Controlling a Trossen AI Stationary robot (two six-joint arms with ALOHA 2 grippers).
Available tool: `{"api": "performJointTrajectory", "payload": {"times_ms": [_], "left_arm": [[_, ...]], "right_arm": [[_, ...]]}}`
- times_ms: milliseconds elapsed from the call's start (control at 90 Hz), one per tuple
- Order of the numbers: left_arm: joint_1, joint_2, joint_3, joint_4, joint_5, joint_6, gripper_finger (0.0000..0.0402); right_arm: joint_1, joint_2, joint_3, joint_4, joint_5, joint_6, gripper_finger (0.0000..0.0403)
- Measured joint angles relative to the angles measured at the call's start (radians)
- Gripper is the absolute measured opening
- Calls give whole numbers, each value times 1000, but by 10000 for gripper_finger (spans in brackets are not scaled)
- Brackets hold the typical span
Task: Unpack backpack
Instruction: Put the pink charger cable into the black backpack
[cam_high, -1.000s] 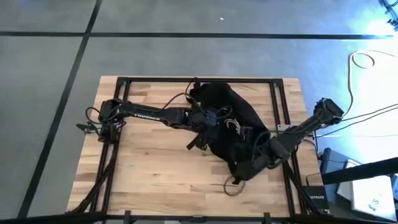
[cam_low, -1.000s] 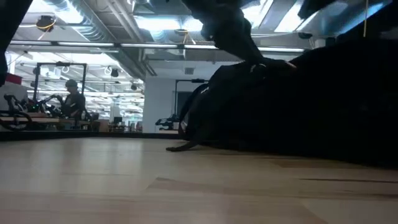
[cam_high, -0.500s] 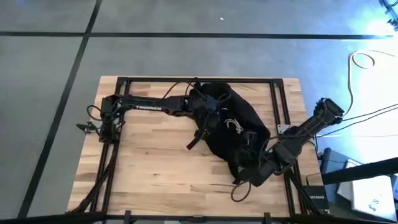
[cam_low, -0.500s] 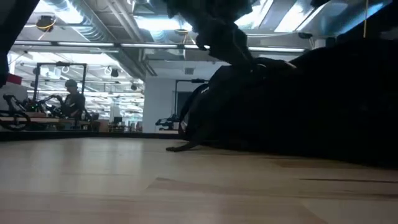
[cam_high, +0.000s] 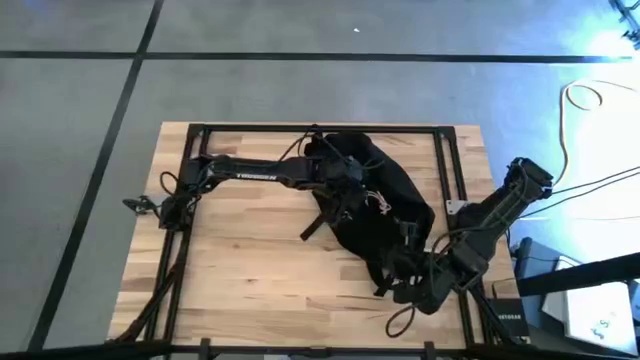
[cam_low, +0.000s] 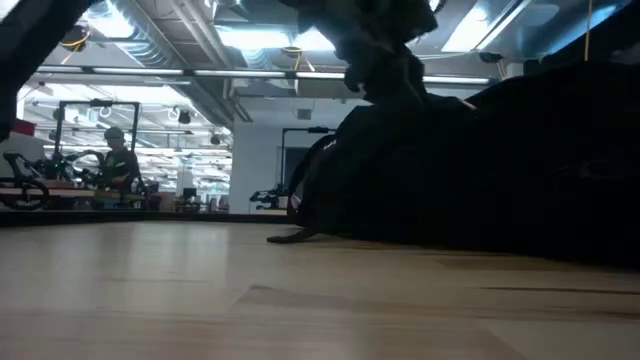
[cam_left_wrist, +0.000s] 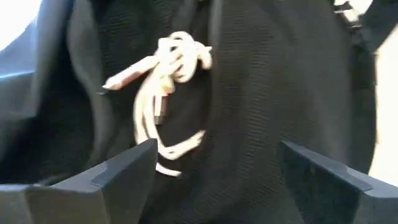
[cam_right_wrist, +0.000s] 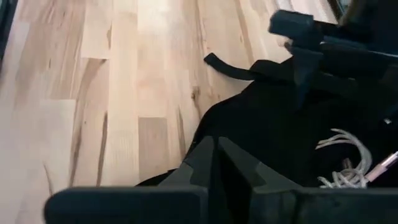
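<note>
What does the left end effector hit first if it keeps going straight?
Probably the knotted white cord lying on the backpack; the left end effector is open, pointing at it. Depth is unclear.

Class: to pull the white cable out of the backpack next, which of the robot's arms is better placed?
Probably left. The left end effector is open right at the white cable on the backpack; the right end effector is shut, gripping fabric at the backpack's near edge.
</note>
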Motion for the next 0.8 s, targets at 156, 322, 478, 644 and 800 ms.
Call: {"api": "performJointTrajectory", "payload": {"times_ms": [156, 322, 478, 644, 800], "left_arm": [[17, 42, 55, -119, -44, 9, 315], [49, 57, 57, -162, -47, 4, 315], [52, 85, 57, -163, -52, -5, 315], [26, 91, 57, -160, -112, -5, 307], [11, 90, 66, -189, -142, -4, 205]], "right_arm": [[-2, 0, 0, -1, -59, 22, 5], [-2, 0, 0, -6, -84, 20, 5], [-2, 0, 0, -8, -84, 19, 5], [-2, 0, 0, -28, -84, 17, 5], [-2, 0, -1, -45, -85, 17, 5]]}}
